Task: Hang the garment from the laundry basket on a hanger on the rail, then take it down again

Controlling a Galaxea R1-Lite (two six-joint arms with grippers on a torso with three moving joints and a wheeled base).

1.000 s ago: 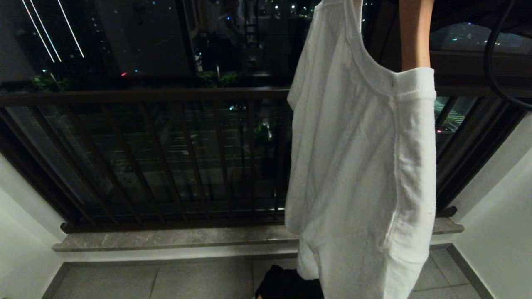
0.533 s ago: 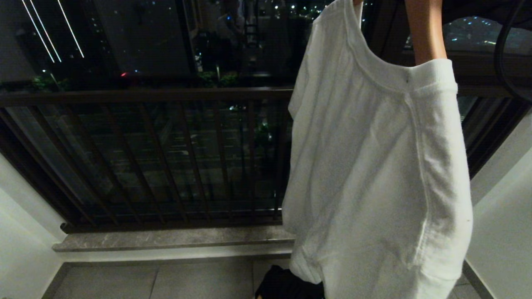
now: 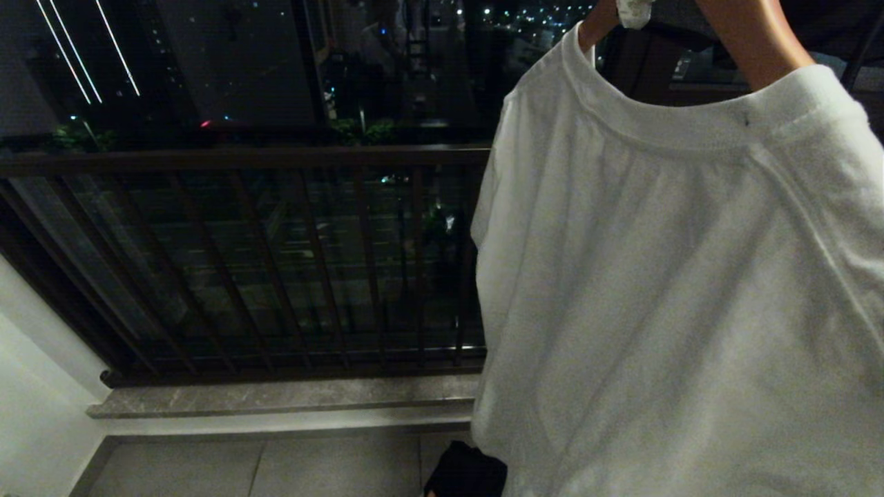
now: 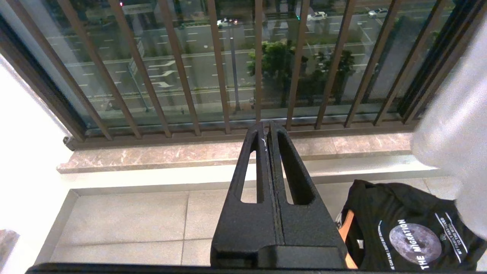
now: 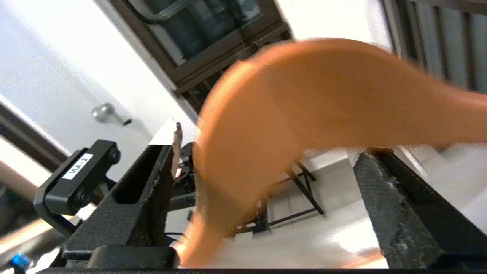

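From the head camera we see a dim night scene: dark window glass (image 3: 242, 69) with city light specks and three bright streaks at 11 o'clock. The white T-shirt (image 3: 677, 290) at 3 o'clock looks soft and grainy. Both wrist views are brighter; the orange hanger (image 5: 304, 114) smears with blur.

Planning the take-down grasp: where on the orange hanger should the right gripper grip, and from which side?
Probably the bare neck of the orange hanger above the white T-shirt; its arms are covered by cloth. Come from below: the open right gripper already straddles it there.
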